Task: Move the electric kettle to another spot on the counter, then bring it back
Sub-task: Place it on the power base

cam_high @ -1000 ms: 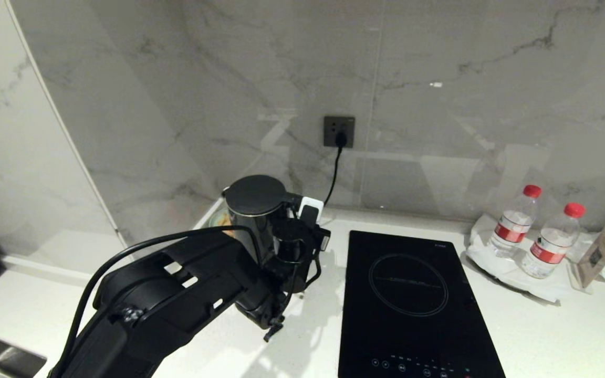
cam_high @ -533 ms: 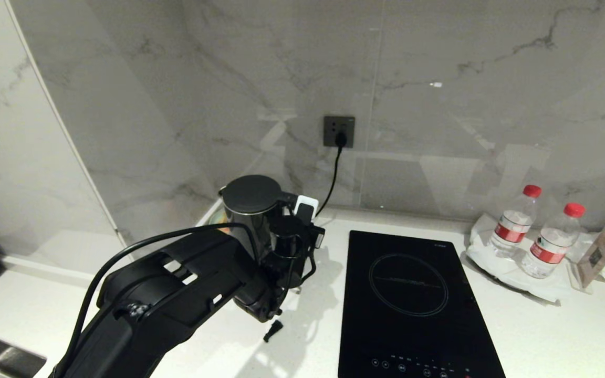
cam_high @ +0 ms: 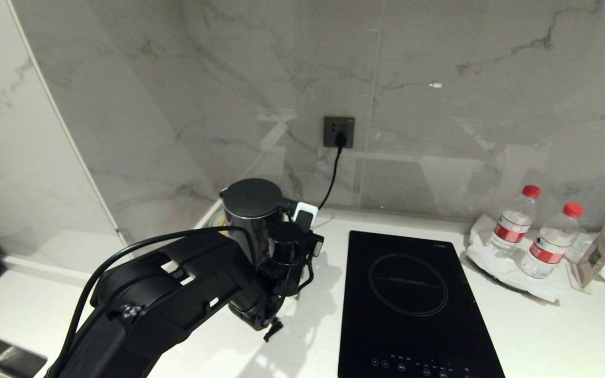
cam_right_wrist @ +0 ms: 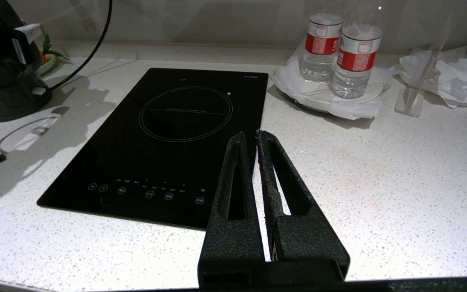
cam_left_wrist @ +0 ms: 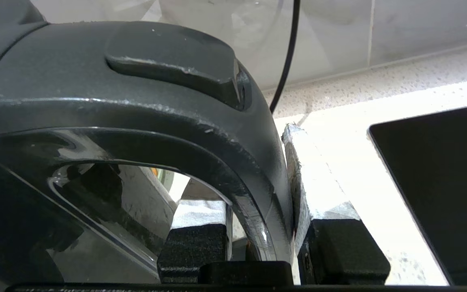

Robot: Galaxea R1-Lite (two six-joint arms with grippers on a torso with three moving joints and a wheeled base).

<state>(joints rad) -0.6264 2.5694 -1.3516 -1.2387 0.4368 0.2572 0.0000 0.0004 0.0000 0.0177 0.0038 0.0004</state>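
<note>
You see the electric kettle [cam_high: 252, 212] standing upright, its long axis vertical, on the counter [cam_high: 544, 336] just to the left of the black hob [cam_high: 410, 304], close to the back wall. Its loop handle [cam_left_wrist: 233, 162] points toward the hob and toward you. The left gripper [cam_left_wrist: 266, 211] is clamped on this handle: in the left wrist view one finger [cam_left_wrist: 314, 178] presses the outer side of the loop and the other sits inside it, so the opening is narrow, filled by the handle.

In the head view the left arm covers the lower part of the kettle, so you cannot tell if its bottom touches the counter or a base. The right wrist view shows the kettle's foot [cam_right_wrist: 2, 109], left of the hob, resting low on the counter, but its top is cut off there.

The right gripper [cam_right_wrist: 256, 138] appears only in its own view, above the counter at the near side of the hob, with its fingers almost together and holding nothing.

Beyond the hob, on the side away from the kettle, two water bottles [cam_high: 512, 223] stand on a white plate. A black cord [cam_high: 332, 176] hangs from the wall socket [cam_high: 339, 131] down behind the kettle
</note>
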